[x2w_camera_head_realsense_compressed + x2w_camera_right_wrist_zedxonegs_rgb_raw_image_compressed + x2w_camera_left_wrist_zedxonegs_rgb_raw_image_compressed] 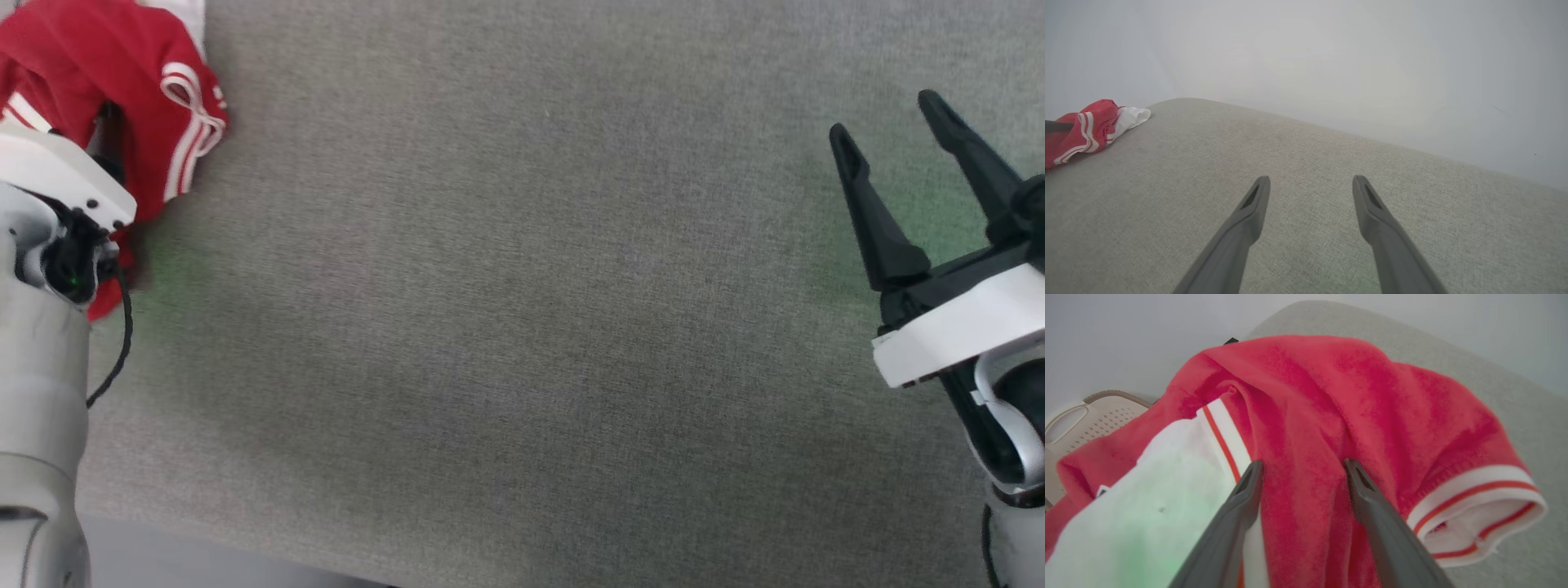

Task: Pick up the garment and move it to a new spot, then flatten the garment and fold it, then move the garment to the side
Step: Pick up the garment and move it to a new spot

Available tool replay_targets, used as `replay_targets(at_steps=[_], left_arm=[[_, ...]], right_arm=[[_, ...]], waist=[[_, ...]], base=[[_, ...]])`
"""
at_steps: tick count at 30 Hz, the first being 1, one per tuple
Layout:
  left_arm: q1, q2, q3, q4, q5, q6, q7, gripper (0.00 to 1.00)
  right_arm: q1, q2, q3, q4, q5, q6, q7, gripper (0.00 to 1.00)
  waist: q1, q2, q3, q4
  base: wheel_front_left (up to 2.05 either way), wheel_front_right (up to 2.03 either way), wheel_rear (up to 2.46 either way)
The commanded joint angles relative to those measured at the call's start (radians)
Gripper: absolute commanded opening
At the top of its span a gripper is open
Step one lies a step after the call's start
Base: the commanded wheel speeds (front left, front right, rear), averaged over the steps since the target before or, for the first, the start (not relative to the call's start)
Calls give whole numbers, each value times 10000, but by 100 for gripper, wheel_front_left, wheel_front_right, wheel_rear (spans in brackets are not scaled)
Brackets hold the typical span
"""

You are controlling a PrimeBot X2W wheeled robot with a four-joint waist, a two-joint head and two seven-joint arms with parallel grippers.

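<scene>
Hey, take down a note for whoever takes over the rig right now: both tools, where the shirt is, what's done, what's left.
Left tool: open, fingers either side of a ridge of the red shirt, not clamped.
Right tool: open, empty, over the bare gray fabric surface.
Shirt: crumpled at the surface's far left, near a beige basket.
Done: nothing visible yet.
Left: grasp, relocate, flatten, fold, move aside.

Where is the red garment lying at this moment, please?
The garment lies bunched at the head view's upper left, on the grey fabric surface, at the open left gripper, far from the right gripper.
</scene>
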Motion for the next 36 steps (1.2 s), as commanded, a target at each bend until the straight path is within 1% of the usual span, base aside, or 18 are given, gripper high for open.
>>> replay_targets(at_steps=[1,5,8,10,12,15,18,21,22,23,24,29,36], left_arm=[[-309,73,-41,204,-141,45,270,100],[-714,16,-76,503,-223,84,1019,100],[-815,-167,-134,651,-237,145,1678,100],[-754,-384,-285,747,-199,112,2286,100],[-750,-461,-297,777,-232,174,2485,100],[-641,-729,-344,875,-377,109,3390,100],[-487,-853,-415,970,-435,234,4162,100],[-334,-972,-431,1023,-532,251,4801,100],[-308,-971,-419,1036,-578,268,4870,74],[-309,-955,-407,1036,-602,257,4816,25],[-325,-924,-380,1028,-628,263,4623,0],[-624,-531,-442,911,-509,144,3975,0],[-1356,199,-761,413,-88,-70,2755,0]], right_arm=[[-73,-79,-54,-246,-29,-3,168,100],[-102,-187,-177,-756,-39,-3,477,100],[-77,-215,-218,-1108,-111,-3,674,100],[-38,-212,-213,-1278,-133,-3,805,100],[-34,-221,-216,-1361,-138,-3,866,100],[-98,-229,-179,-1486,-134,-3,1010,100],[-186,-211,-161,-1634,-127,-3,1118,100],[-226,-200,-167,-1736,-114,-3,1187,100],[-228,-195,-176,-1736,-102,-3,1196,100],[-235,-192,-186,-1734,-97,-3,1203,100],[-248,-193,-199,-1728,-97,-3,1193,100],[-233,-116,-251,-1575,-96,-3,1008,100],[-33,108,-497,-1115,-76,-3,537,100]], waist=[[0,0,335,-132],[0,0,776,-213],[0,0,1038,-247],[0,0,1149,-245],[0,0,1192,-243],[0,0,1256,-251],[0,0,1282,-283],[0,0,1273,-306],[0,0,1260,-314],[0,0,1248,-321],[0,0,1231,-319],[0,0,1032,-301],[0,0,352,-143]], base=[[0,0,0],[0,0,0],[0,0,0],[0,0,0],[0,0,0],[0,0,0],[0,0,0],[0,0,0],[0,0,0],[0,0,0],[0,0,0],[0,0,0],[0,0,0]])
